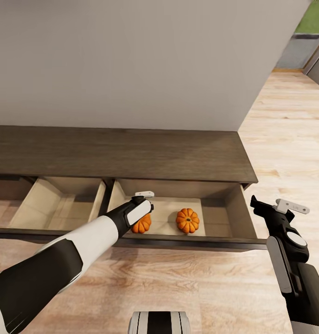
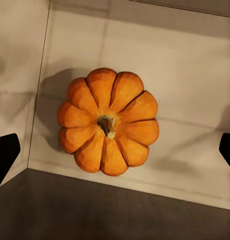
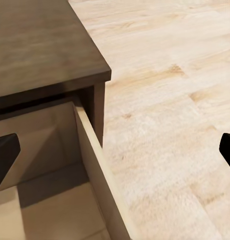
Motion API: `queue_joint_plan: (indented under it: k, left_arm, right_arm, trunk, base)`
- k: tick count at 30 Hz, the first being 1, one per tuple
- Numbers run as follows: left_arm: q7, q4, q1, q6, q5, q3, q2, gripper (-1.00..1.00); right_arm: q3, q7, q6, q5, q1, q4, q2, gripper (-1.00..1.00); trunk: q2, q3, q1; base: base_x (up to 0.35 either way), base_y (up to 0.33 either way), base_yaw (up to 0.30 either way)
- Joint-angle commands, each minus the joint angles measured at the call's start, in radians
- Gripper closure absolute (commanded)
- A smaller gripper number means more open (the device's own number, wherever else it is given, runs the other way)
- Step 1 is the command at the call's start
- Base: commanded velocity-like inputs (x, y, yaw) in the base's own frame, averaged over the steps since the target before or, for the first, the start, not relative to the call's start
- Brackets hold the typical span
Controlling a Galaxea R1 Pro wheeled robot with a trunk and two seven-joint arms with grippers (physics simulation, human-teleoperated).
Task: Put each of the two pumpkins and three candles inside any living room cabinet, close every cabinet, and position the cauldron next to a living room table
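Both pumpkins (image 1: 188,221) in open cabinet (image 1: 131,157) drawer, near front edge. Left gripper (image 1: 143,204) jaws wide above one, empty; right gripper (image 1: 264,208) jaws wide. Next, prob.: fetch candles.

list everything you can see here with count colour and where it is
pumpkins: 2, orange, both on the floor of the open right-hand drawer; one lies free near the middle, the other is to its left, directly under the left gripper
cabinet: 1, dark brown, long and low against the wall, pale tan drawer insides; two drawers pulled open side by side
left-hand drawer: 1, pale tan inside, open, nothing seen in it
wall: 1, light grey, behind the cabinet
floor: light wood planks, in front of and to the right of the cabinet
left gripper: 1, black fingers, open, hanging over the left pumpkin
right gripper: 1, black, open, by the drawer's right end
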Motion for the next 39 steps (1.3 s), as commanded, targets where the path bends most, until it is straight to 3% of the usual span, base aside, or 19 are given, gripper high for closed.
queue_joint_plan:
  k: [1,15,39]
  left_arm:
    - [0.005,0.0,-0.001,0.004,0.002,-0.006,0.0,-1.0]
    - [0.007,-0.003,-0.001,0.004,0.003,-0.009,0.0,-1.0]
    - [0.008,-0.016,-0.001,0.002,0.002,-0.009,0.0,-1.0]
  right_arm:
    - [0.001,-0.007,0.003,-0.01,0.0,-0.002,-0.001,-1.0]
    - [0.001,-0.007,0.002,-0.009,0.0,-0.001,0.001,-1.0]
    - [0.001,-0.008,0.002,-0.009,0.0,-0.001,0.001,-1.0]
  trunk:
    - [0.0,0.001,0.0]
    - [0.0,0.022,0.0]
    - [0.0,0.053,0.0]
  base:
    - [0.0,0.0,-0.068]
    - [0.0,0.0,-0.079]
    - [0.0,0.0,0.081]
